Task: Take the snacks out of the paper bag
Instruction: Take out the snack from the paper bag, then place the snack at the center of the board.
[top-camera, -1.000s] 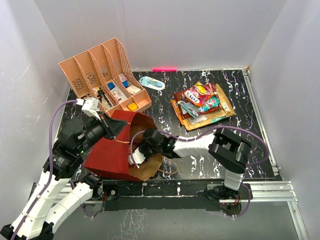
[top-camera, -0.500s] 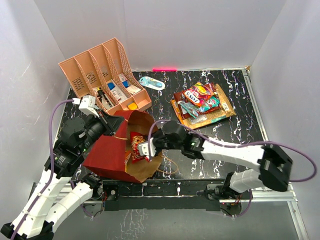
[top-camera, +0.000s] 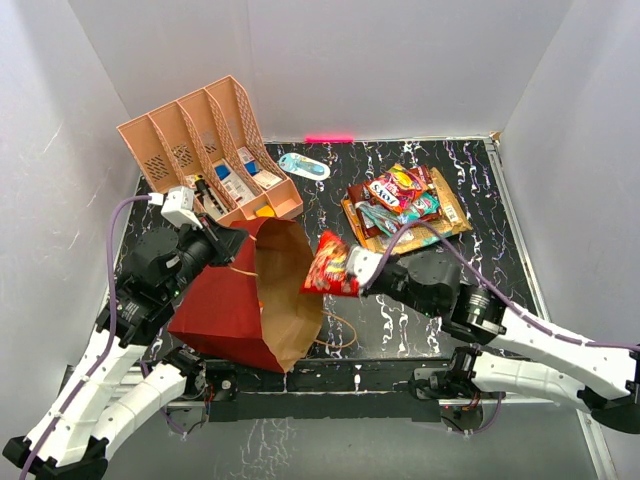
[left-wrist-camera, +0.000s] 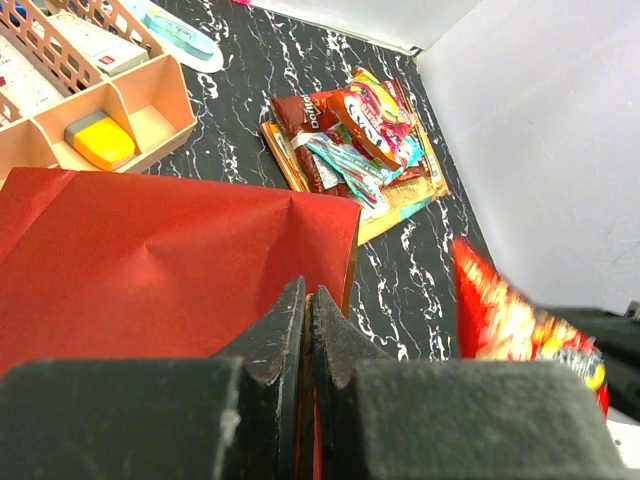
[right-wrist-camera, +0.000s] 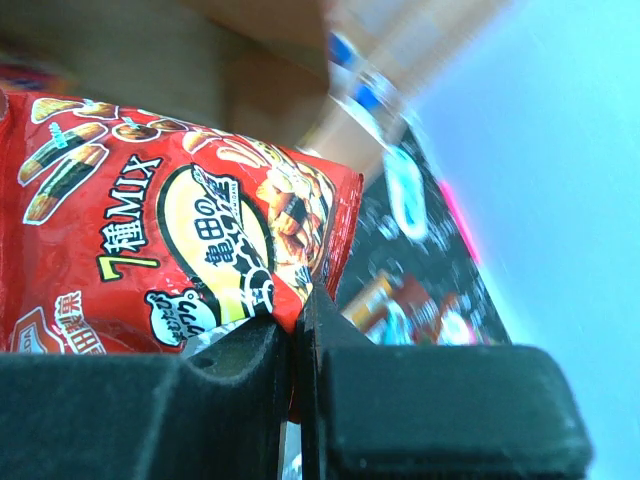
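The dark-red paper bag (top-camera: 225, 300) lies open at the near left with its brown inside (top-camera: 285, 290) facing right. My left gripper (top-camera: 228, 245) is shut on the bag's upper edge (left-wrist-camera: 305, 300). My right gripper (top-camera: 352, 268) is shut on a red snack packet (top-camera: 328, 266) and holds it in the air just right of the bag's mouth. That packet fills the right wrist view (right-wrist-camera: 150, 250) and shows blurred in the left wrist view (left-wrist-camera: 510, 320). A pile of snacks (top-camera: 402, 208) lies on the table at the back right, also in the left wrist view (left-wrist-camera: 360, 130).
A peach slotted organizer (top-camera: 205, 155) with small boxes stands at the back left. A light-blue oval object (top-camera: 303, 166) lies beside it. The bag's tan cord handle (top-camera: 340, 335) loops on the black marbled table (top-camera: 480, 250). White walls close in three sides.
My right gripper has drawn back out of the bag to the right, carrying the red packet clear of the mouth. The left gripper keeps its hold on the bag's edge.
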